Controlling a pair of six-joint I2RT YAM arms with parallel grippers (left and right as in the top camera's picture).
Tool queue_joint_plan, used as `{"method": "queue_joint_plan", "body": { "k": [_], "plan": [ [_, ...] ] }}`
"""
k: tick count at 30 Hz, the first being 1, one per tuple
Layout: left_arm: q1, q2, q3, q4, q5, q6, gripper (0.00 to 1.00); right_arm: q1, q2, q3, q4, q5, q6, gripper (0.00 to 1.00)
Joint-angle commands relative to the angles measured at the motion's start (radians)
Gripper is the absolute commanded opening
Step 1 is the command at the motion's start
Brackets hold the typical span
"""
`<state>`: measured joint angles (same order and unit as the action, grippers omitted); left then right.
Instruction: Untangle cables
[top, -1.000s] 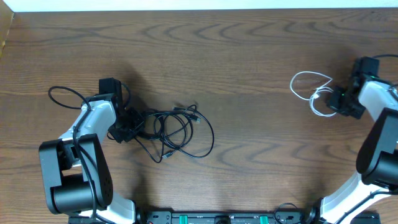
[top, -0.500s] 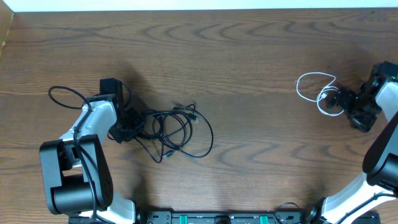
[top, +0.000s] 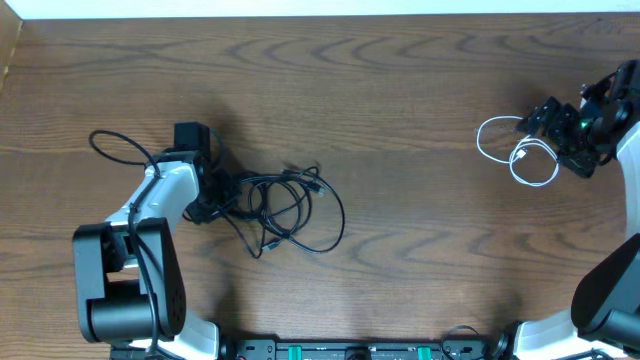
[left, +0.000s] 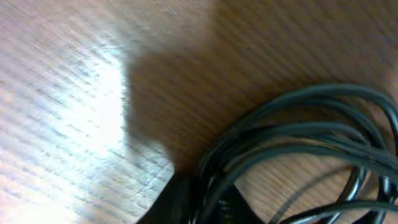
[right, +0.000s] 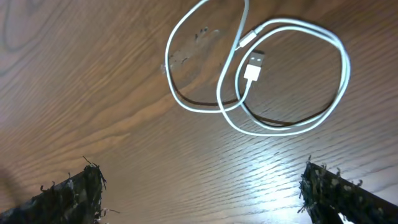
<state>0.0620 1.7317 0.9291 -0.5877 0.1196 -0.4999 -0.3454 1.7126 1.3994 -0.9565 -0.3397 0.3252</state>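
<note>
A tangle of black cables (top: 285, 205) lies left of the table's middle. My left gripper (top: 210, 198) sits at the tangle's left edge. In the left wrist view its dark fingers (left: 180, 202) are shut around a bundle of black cables (left: 292, 134), which fan out to the right. The white cable (top: 515, 150) lies in two loose loops at the far right, its plug end (right: 252, 65) flat on the wood. My right gripper (top: 556, 138) hovers just right of it. Its fingers (right: 71, 193) stand wide open over bare wood, and the white cable (right: 280, 81) lies beyond them.
A thicker black cord (top: 118, 147) fixed to the left arm loops out at the far left. The table's far edge (top: 320, 14) runs along the top, and both arm bases (top: 125, 300) stand at the near edge.
My right gripper has opened and let go of the white cable, then drawn back up and toward the table's far edge. My left gripper has closed on the black tangle and shifted slightly.
</note>
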Motion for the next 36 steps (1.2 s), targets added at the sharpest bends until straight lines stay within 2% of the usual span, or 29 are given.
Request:
{"method": "queue_joint_plan", "body": {
  "k": [1, 7, 13, 20, 24, 26, 30, 34, 36],
  "plan": [
    [-0.031, 0.053, -0.042, 0.014, 0.046, 0.049, 0.08, 0.001, 0.004, 0.008, -0.002, -0.029, -0.012, 0.99],
    [-0.045, 0.040, -0.040, 0.064, 0.379, 0.256, 0.07, 0.000, 0.004, 0.008, -0.002, -0.029, -0.012, 0.99],
    [-0.044, -0.099, 0.017, 0.040, 0.553, 0.197, 0.07, 0.000, 0.004, 0.008, -0.002, -0.029, -0.012, 0.99],
    [-0.044, -0.409, 0.039, 0.050, 0.534, 0.074, 0.08, 0.000, 0.004, 0.008, -0.002, -0.029, -0.012, 0.99],
    [-0.044, -0.567, 0.038, -0.008, 0.512, 0.064, 0.22, 0.000, 0.004, 0.008, -0.002, -0.029, -0.012, 0.99],
    [-0.044, -0.603, 0.038, -0.057, 0.507, 0.064, 0.27, 0.000, 0.004, 0.008, -0.002, -0.029, -0.012, 0.99],
    [-0.058, -0.621, 0.038, -0.163, 0.438, 0.064, 0.28, -0.001, 0.004, 0.008, -0.002, -0.029, -0.012, 0.99],
    [-0.094, -0.605, 0.038, -0.244, 0.309, 0.064, 0.38, -0.001, 0.004, 0.008, -0.002, -0.029, -0.012, 0.99],
    [-0.127, -0.589, 0.038, -0.262, 0.263, 0.064, 0.47, 0.000, 0.004, 0.008, -0.002, -0.029, -0.012, 0.99]
  ]
}}
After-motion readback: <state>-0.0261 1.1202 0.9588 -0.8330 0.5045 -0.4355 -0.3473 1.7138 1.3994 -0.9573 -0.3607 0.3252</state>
